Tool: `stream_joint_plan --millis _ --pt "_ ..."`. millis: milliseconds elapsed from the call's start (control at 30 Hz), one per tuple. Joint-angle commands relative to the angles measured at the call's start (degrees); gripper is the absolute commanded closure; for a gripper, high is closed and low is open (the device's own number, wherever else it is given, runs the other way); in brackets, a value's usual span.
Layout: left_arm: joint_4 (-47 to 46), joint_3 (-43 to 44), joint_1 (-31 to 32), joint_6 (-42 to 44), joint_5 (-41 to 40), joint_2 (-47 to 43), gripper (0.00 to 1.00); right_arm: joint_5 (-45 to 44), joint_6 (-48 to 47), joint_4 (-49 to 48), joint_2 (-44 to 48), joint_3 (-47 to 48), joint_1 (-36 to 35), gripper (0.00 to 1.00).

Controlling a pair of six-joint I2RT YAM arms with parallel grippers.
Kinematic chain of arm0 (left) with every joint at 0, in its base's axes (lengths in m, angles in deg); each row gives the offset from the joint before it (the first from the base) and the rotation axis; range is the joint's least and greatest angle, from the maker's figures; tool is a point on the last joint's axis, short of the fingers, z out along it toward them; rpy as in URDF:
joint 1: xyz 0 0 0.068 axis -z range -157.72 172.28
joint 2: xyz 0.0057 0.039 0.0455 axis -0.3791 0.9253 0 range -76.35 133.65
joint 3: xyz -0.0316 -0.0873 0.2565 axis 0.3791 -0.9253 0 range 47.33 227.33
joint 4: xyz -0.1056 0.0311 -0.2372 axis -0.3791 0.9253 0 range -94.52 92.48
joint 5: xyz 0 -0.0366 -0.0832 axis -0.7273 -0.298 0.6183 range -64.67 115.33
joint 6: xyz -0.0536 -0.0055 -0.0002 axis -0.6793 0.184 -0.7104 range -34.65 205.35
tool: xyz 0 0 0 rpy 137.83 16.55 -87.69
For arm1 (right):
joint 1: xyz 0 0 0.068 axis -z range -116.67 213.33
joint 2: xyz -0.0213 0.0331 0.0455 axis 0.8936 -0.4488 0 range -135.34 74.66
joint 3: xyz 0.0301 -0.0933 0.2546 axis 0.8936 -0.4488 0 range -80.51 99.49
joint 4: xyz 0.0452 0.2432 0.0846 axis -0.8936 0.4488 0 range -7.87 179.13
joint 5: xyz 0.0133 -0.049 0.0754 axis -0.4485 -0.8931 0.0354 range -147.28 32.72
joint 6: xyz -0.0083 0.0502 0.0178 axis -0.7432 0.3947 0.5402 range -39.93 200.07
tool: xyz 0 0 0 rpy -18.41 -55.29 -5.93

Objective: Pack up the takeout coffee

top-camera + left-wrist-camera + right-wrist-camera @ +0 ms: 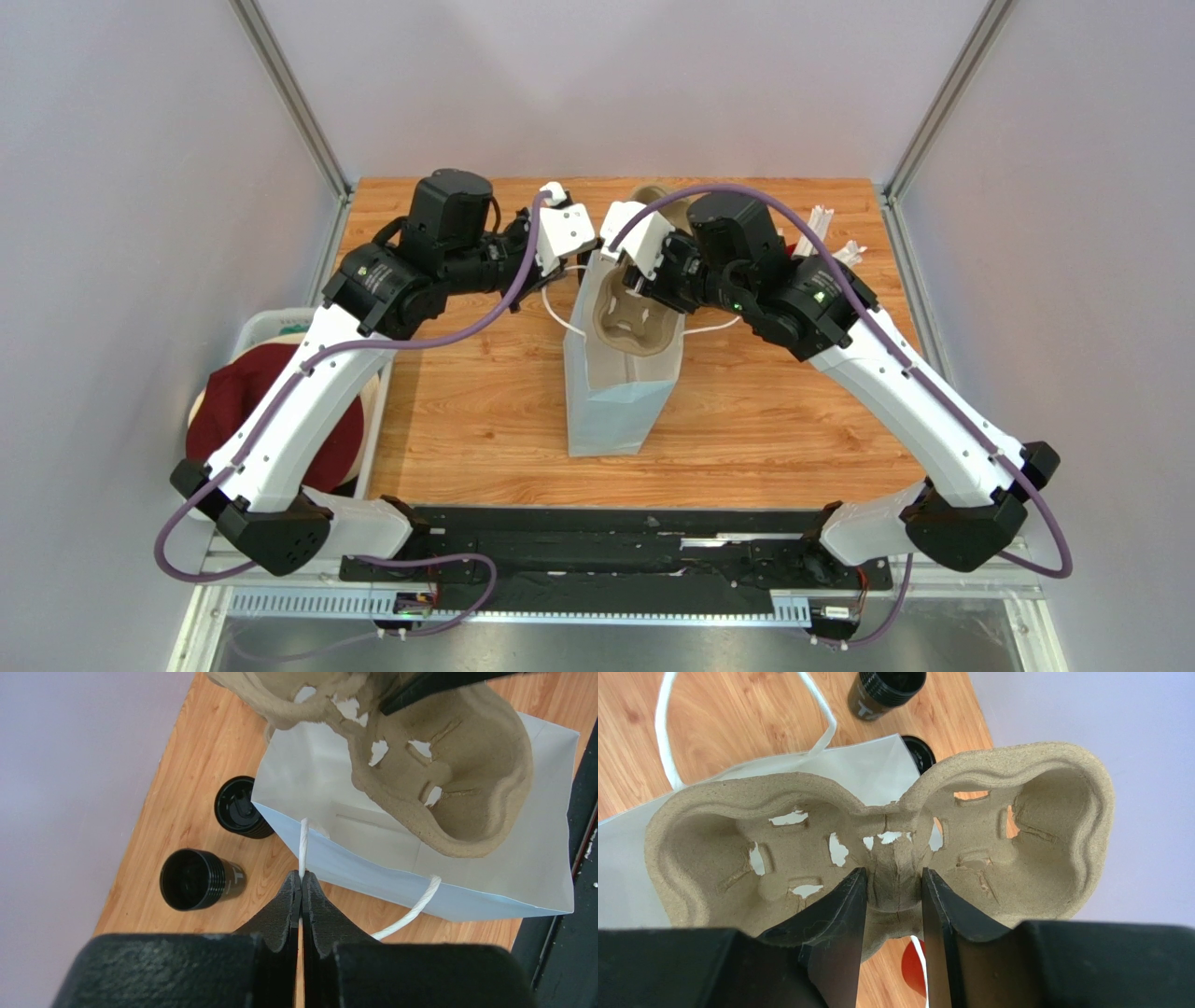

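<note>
Left gripper (302, 880) pinched the bag handle (303, 840), lower centre; right gripper (892, 885) clamped the pulp carrier (878, 829); the black cup (885, 689) bore an unreadable white mark.

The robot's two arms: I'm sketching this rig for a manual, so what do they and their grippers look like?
Both the left arm and right arm have white links, bulky black joint housings and a purple cable looped alongside. The left gripper and right gripper have matte black, wedge-shaped fingers.

The stack of black cup lids sits just beside the white bag (491, 875).
</note>
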Motion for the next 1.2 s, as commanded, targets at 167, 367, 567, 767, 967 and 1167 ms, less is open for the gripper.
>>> stream_joint_plan --millis 167,367,567,767,967,1167 --pt "-4.0 0.6 -1.8 1.1 2.2 0.6 0.98 -3.1 -3.1 -4.6 1.9 -5.6 -1.3 0.65" --pt "-5.9 -1.4 -2.6 0.0 0.1 0.0 0.98 -1.0 -2.4 -3.6 2.1 -7.7 -3.3 0.66" --pt "-9.0 -4.4 -2.8 -1.2 -2.9 -0.5 0.98 0.9 -0.1 -2.3 0.9 -8.4 -3.9 0.66" --pt "-11.7 -7.4 -2.8 -2.7 -3.0 -1.3 0.98 3.6 3.2 -1.8 -1.4 -8.3 -3.8 0.66" --pt "-16.0 -11.6 -2.8 -4.5 -4.3 -4.0 0.98 3.8 4.4 -1.5 -2.5 -9.2 -3.8 0.66" --pt "-20.9 -14.4 -2.8 -6.6 -7.9 -6.7 0.98 4.0 6.1 -1.4 -3.2 -9.4 -3.8 0.67"
